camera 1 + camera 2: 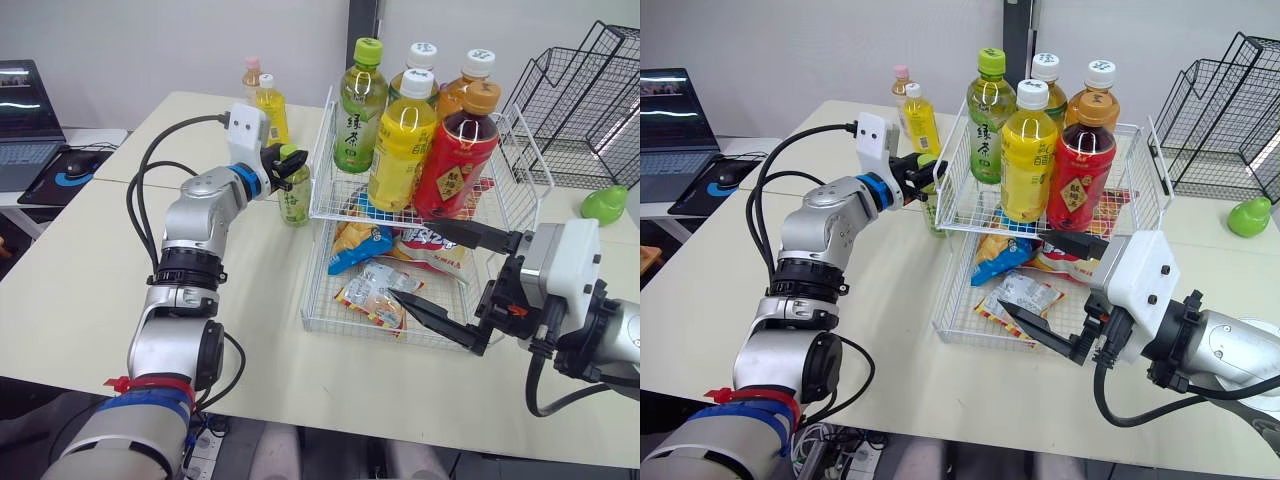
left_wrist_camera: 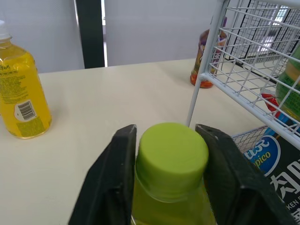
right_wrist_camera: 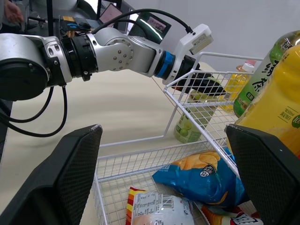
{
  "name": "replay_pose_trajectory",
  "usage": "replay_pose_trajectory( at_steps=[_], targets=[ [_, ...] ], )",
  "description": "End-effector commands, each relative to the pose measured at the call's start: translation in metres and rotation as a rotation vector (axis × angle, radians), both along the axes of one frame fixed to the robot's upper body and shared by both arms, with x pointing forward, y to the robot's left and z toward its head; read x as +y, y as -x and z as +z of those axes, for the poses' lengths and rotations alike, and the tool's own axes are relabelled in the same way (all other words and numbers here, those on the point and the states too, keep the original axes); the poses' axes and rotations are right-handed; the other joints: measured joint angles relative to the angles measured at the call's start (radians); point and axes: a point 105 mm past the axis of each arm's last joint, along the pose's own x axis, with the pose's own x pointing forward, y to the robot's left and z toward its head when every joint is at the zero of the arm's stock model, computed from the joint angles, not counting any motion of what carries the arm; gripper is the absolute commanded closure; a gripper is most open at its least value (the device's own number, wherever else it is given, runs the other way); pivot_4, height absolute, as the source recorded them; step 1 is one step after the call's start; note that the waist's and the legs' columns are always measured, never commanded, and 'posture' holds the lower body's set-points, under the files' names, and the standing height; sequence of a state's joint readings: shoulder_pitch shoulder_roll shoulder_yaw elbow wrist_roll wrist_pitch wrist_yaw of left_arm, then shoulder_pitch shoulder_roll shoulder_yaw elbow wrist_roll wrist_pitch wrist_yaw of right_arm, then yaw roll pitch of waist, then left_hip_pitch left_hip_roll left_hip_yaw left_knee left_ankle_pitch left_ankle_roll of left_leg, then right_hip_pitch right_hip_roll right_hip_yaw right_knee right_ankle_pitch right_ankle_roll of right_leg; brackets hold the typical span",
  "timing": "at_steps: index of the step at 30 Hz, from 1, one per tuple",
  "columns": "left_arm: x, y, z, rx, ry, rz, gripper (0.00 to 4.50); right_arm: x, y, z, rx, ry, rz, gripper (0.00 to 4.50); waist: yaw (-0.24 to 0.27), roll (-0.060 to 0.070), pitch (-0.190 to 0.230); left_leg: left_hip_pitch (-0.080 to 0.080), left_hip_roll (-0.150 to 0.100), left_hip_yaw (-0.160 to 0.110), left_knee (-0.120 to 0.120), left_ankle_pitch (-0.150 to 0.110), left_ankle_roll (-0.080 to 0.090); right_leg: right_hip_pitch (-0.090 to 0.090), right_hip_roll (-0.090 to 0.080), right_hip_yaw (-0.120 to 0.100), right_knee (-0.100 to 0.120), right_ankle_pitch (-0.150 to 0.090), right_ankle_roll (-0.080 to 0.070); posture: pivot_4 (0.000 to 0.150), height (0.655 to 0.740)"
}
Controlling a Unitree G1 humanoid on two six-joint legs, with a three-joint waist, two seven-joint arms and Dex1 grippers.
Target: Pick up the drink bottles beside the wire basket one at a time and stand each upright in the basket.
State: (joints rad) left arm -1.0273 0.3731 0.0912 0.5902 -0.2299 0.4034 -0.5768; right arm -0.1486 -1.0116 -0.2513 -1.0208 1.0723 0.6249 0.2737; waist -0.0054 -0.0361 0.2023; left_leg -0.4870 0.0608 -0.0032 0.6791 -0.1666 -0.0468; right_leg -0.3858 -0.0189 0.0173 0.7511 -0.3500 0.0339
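A small green-tea bottle (image 1: pixel 294 203) with a lime cap (image 2: pixel 171 153) stands on the table just left of the white two-tier wire basket (image 1: pixel 316 213). My left gripper (image 1: pixel 284 166) is shut on its cap, one black finger (image 2: pixel 115 168) pressed against each side. A yellow bottle (image 1: pixel 271 106) and a pink-capped one (image 1: pixel 251 74) stand on the table behind it. Several bottles stand upright in the upper tier, among them green (image 1: pixel 360 108), yellow (image 1: pixel 401 142) and red (image 1: pixel 456 156). My right gripper (image 1: pixel 414 260) is open at the lower tier's front right corner and holds nothing.
Snack bags (image 1: pixel 372 288) lie in the basket's lower tier. A black wire rack (image 1: pixel 575 110) and a green object (image 1: pixel 604 204) sit at the right. A laptop (image 1: pixel 24 120) and a mouse (image 1: pixel 80 160) are on a desk at far left.
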Motion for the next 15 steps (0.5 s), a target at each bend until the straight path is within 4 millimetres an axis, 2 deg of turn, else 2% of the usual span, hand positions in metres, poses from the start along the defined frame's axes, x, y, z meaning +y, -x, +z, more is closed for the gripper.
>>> replay_pose_trajectory(
  at_steps=[1, 3, 7, 10, 13, 15],
  targets=[
    [-0.002, 0.007, 0.017, -0.065, -0.01, -0.03, 3.14, 0.002, 0.004, 0.005, -0.047, 0.003, 0.005, 0.0, 0.001, 0.0, 0.0, 0.0, 0.0, 0.0, 0.0, 0.0, 0.0, 0.0, 0.0, 0.0, 0.0, 0.0, 0.0, 0.15, 0.6732],
    [-0.001, 0.015, 0.018, -0.067, -0.022, -0.069, 3.14, 0.001, 0.003, 0.005, -0.051, 0.004, -0.005, 0.0, -0.001, 0.0, 0.0, 0.0, 0.0, 0.0, 0.0, 0.0, 0.0, 0.0, 0.0, 0.0, 0.0, 0.0, 0.0, 0.15, 0.6732],
    [0.014, 0.03, 0.04, -0.107, -0.054, -0.11, 3.14, 0.0, 0.003, 0.006, -0.056, 0.003, -0.018, 0.0, -0.003, 0.0, 0.0, 0.0, 0.001, 0.0, -0.001, 0.0, 0.0, -0.001, 0.0, 0.0, 0.0, 0.0, 0.0, 0.15, 0.6732],
    [0.026, 0.053, 0.072, -0.117, -0.086, -0.21, 3.14, -0.001, 0.002, 0.007, -0.062, -0.007, -0.02, 0.0, -0.004, 0.0, 0.001, 0.0, 0.001, 0.0, -0.001, 0.0, 0.0, -0.002, 0.001, 0.0, 0.0, 0.0, 0.0, 0.15, 0.6732],
    [0.033, 0.07, 0.095, -0.102, -0.084, -0.291, 3.14, -0.002, 0.003, 0.009, -0.063, -0.015, -0.007, 0.0, -0.004, 0.0, 0.001, -0.001, 0.001, 0.0, -0.001, 0.0, 0.0, -0.002, 0.001, 0.0, 0.0, 0.0, 0.0, 0.15, 0.6732],
    [0.039, 0.085, 0.127, -0.121, -0.095, -0.348, 3.14, -0.002, 0.004, 0.009, -0.044, -0.01, 0.023, 0.0, 0.003, -0.001, 0.001, -0.001, 0.001, -0.001, -0.001, 0.0, 0.0, -0.002, 0.001, -0.001, 0.0, 0.0, 0.0, 0.15, 0.6732]
  ],
)
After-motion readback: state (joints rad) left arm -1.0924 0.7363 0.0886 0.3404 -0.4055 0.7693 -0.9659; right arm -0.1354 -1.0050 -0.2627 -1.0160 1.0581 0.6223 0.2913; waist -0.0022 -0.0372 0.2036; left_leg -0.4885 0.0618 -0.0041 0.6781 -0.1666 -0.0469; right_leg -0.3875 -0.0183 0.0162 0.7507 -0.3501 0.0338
